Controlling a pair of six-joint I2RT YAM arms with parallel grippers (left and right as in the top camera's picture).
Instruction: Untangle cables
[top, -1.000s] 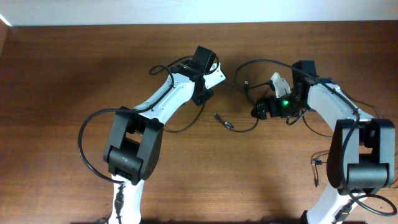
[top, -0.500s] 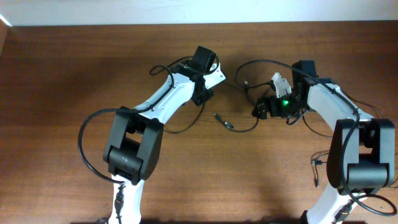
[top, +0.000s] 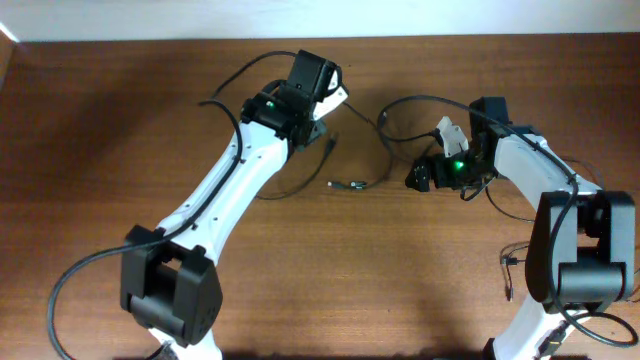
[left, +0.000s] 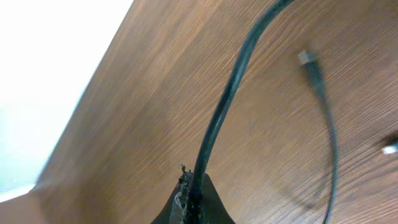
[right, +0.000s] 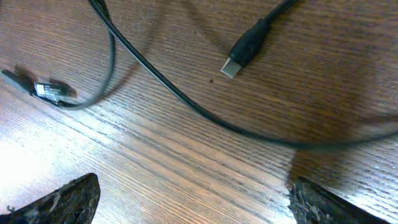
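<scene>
The thin black cables with small plugs (top: 352, 184) lie in loose loops on the brown wooden table (top: 100, 150). In the view from above they run from the middle up toward 1 o'clock. The held cord (left: 224, 106) runs out of the left gripper (left: 193, 200), which is pinched tight on it up near 12 o'clock. A second cord (left: 309, 62) with a small plug lies free at its 3 o'clock side. The right gripper (right: 193, 196) sits near 3 o'clock on the table, spread wide with nothing in it. A curved cord (right: 186, 102) lies on the wood just ahead of its fingers, and a plug with a shiny tip (right: 239, 56) lies past that. I think the step now is pulling one cord out of the mess. To do it well, the left arm should pull slow and low toward 10 o'clock, away from the loops, and stop if another cord drags along. The right gripper could come down and pin the curved cord so it does not slide.
</scene>
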